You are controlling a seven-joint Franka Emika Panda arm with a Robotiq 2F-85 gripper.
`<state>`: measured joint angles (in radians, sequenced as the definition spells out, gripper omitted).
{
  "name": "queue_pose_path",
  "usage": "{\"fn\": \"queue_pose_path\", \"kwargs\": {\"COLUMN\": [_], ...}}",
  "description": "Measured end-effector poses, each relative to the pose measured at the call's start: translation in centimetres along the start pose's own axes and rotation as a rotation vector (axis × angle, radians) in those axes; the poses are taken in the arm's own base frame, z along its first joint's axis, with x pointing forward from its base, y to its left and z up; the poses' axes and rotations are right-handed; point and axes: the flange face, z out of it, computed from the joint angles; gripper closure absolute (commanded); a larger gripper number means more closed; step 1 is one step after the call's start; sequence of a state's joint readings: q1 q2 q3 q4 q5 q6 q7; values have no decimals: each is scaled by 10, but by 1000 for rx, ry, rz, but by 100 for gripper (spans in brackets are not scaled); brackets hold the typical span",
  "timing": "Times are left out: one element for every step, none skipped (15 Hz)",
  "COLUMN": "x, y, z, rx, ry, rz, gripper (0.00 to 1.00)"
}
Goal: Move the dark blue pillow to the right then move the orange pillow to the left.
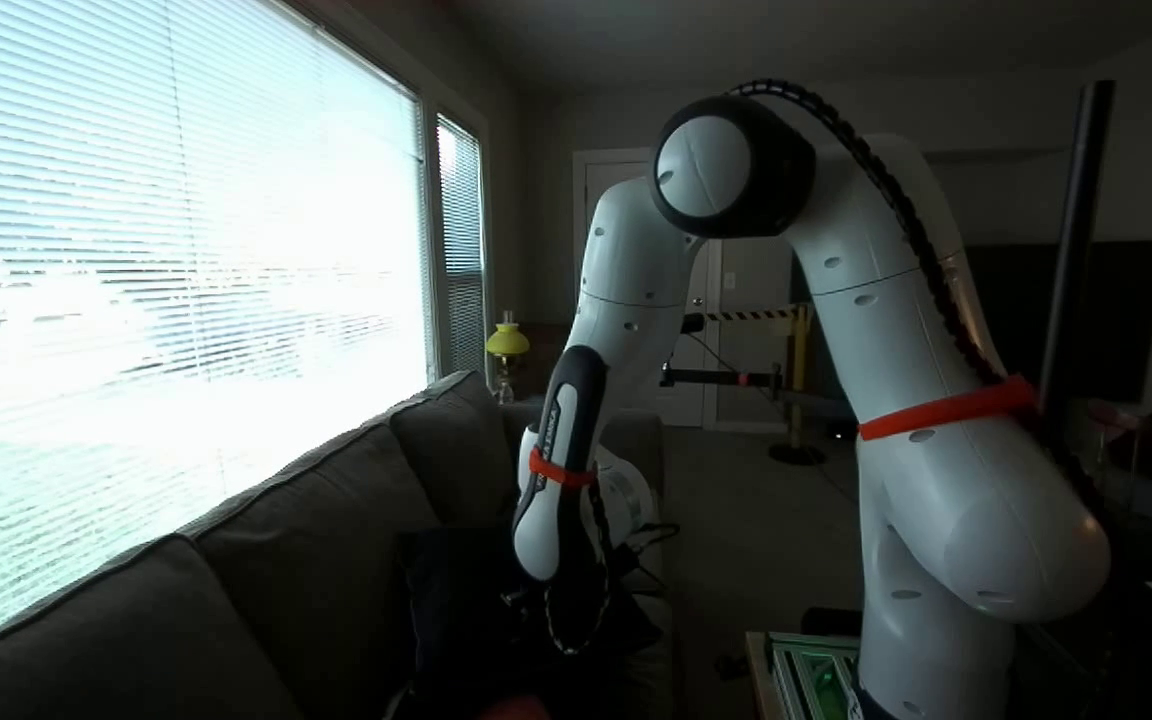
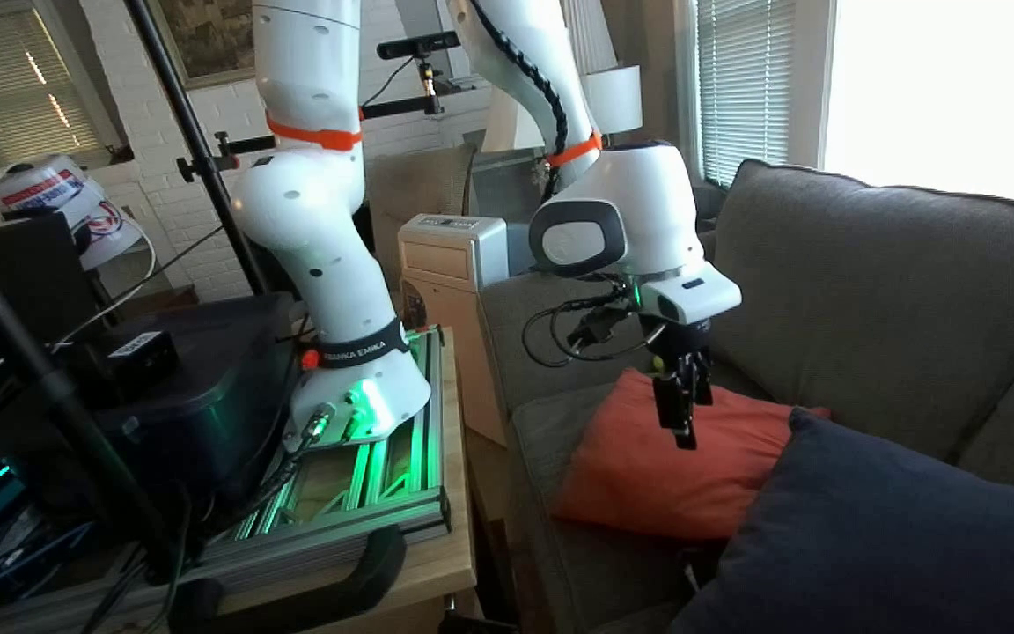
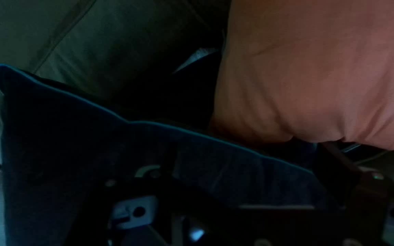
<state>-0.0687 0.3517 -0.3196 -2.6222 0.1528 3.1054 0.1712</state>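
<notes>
Dark blue pillow (image 2: pixel 907 541) lies below the tool (image 2: pixel 690 421).

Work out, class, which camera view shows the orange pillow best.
An exterior view: most of the orange pillow shows, though the pincer and dark blue pillow cover parts. The wrist view has it close, but cut off at top and right. In an exterior view, only a reddish patch, probably it, shows at the bottom edge.

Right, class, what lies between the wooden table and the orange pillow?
An exterior view shows a gap beside the wooden table, then sofa seat up to the orange pillow.
</notes>
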Motion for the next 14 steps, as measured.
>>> {"fn": "queue_pose_path", "kwargs": {"x": [-1, -4, -7, -10, -14, -16, -19, -20, -21, -20, -19, -17, -15, -12], "y": [4, 7, 8, 7, 4, -1, -7, -12, -19, -25, -31, -37, -41, -42], "z": [8, 18, 27, 37, 46, 54, 61, 67, 73, 77, 81, 85, 88, 91], "rx": [-29, -59, -86, -111, -130, -143, -150, -151, -147, -140, -129, -114, -102, -95], "ry": [14, 18, 16, 12, 9, 7, 4, 0, -4, -7, -10, -15, -20, -22], "rz": [40, 84, 129, 176, 216, 247, 271, 286, 293, 296, 295, 295, 293, 291], "gripper": [0, 0, 0, 0, 0, 0, 0, 0, 0, 0, 0, 0, 0, 0]}}
